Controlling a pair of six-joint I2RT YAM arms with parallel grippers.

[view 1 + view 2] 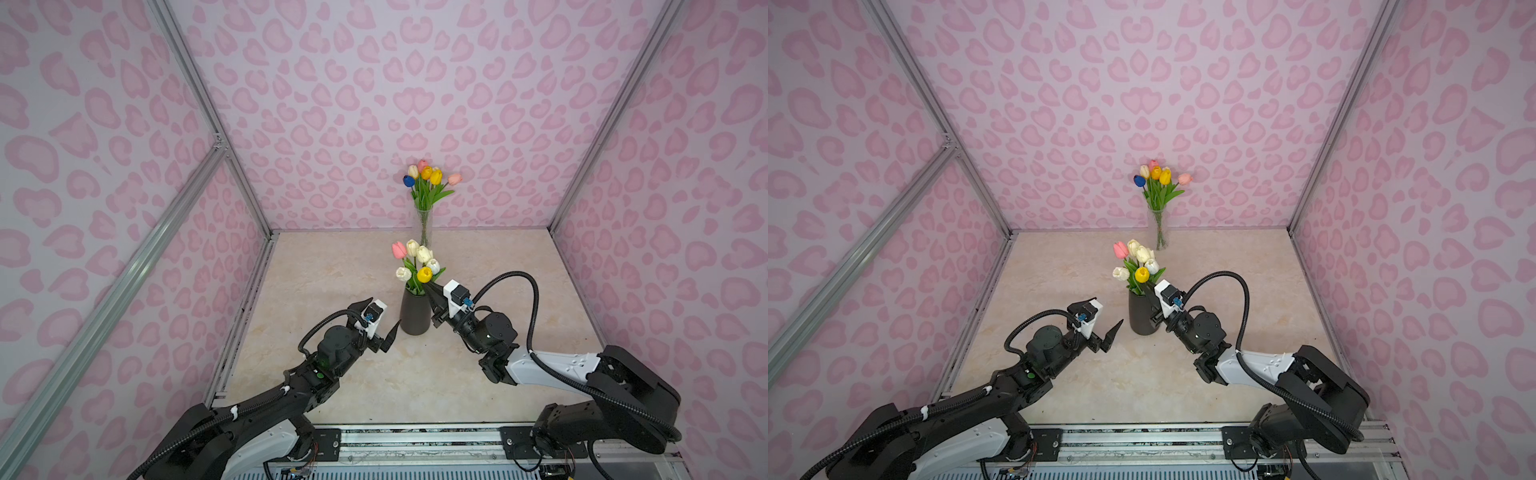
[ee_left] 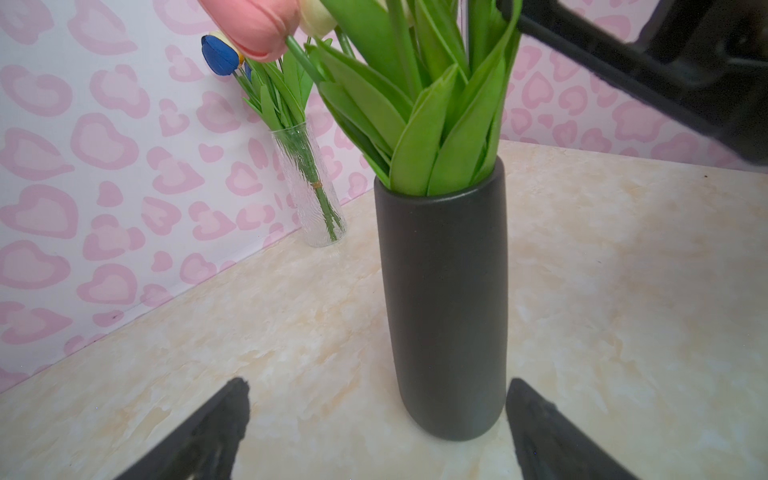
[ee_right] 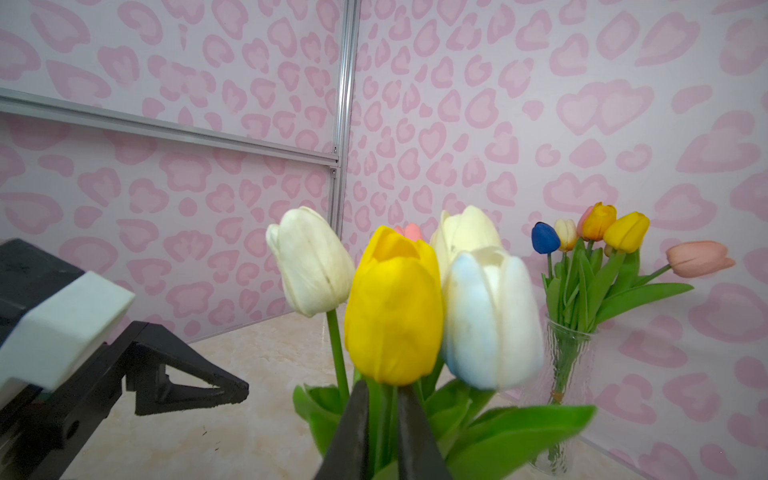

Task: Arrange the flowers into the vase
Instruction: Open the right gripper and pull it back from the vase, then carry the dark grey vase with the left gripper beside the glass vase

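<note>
A bunch of flowers [image 1: 417,259] [image 1: 1139,257], with pink, cream, white and yellow heads, stands in the black vase [image 1: 414,316] [image 1: 1141,316] [image 2: 444,291] at mid-table. My right gripper [image 1: 428,286] [image 1: 1147,286] [image 3: 383,388] reaches in just above the vase's rim. Its jaws stand a narrow gap apart around the stem under the yellow tulip [image 3: 392,307]. My left gripper [image 1: 385,311] [image 1: 1108,310] [image 2: 378,384] is wide open and empty, beside the vase's left side, one fingertip [image 2: 519,399] close to its middle.
A clear glass vase [image 1: 424,228] [image 3: 565,374] with a second bunch of tulips [image 1: 428,174] stands against the back wall. Pink patterned walls with metal rails enclose the marble-look tabletop [image 1: 332,270] on three sides.
</note>
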